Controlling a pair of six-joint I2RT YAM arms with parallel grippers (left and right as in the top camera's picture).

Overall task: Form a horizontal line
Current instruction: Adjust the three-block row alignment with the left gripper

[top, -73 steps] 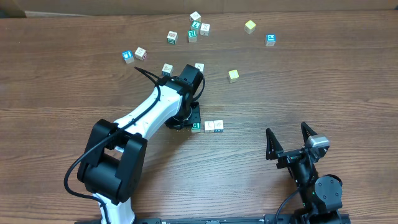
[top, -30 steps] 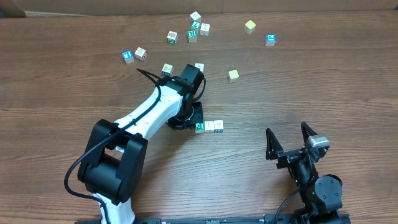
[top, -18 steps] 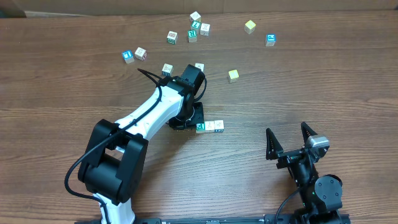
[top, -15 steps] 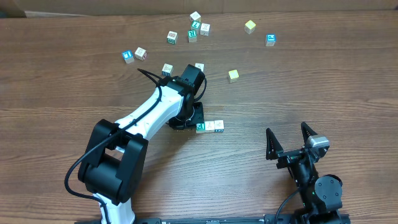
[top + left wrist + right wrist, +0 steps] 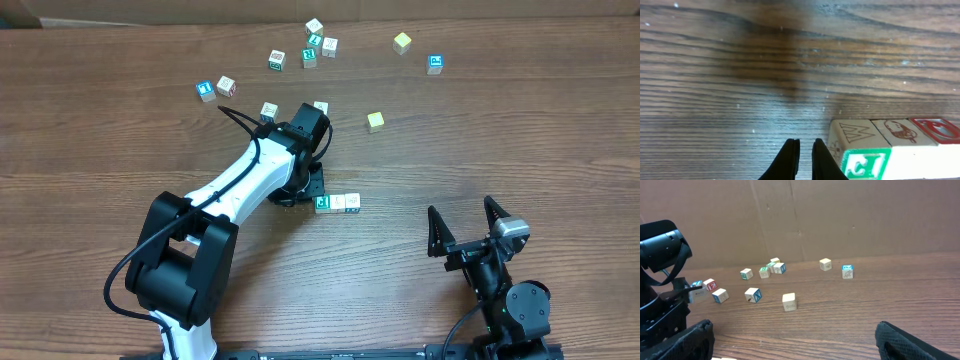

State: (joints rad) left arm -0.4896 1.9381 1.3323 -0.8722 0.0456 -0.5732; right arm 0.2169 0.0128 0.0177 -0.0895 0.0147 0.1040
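Note:
The horizontal line point(image 5: 337, 203) is a short row of three pale alphabet cubes touching edge to edge, right of centre on the wooden table. Its left cube has a green C face. In the left wrist view the row point(image 5: 890, 135) lies at the lower right. My left gripper point(image 5: 301, 192) is low at the row's left end. Its fingers point(image 5: 805, 145) are shut with nothing between them, just left of the C cube. My right gripper point(image 5: 467, 232) is open and empty at the front right, far from the row. Its fingers frame the right wrist view point(image 5: 802, 345).
Single cubes lie scattered behind: two at the back left point(image 5: 215, 88), two close behind the left arm point(image 5: 268, 110) point(image 5: 320, 107), one yellowish point(image 5: 375, 121), a cluster at the back point(image 5: 312, 48), and two at the back right point(image 5: 402, 42) point(image 5: 435, 64).
My left gripper has shifted slightly right, and the green C cube has slid right with it to close up against the other two. The right arm has not moved.

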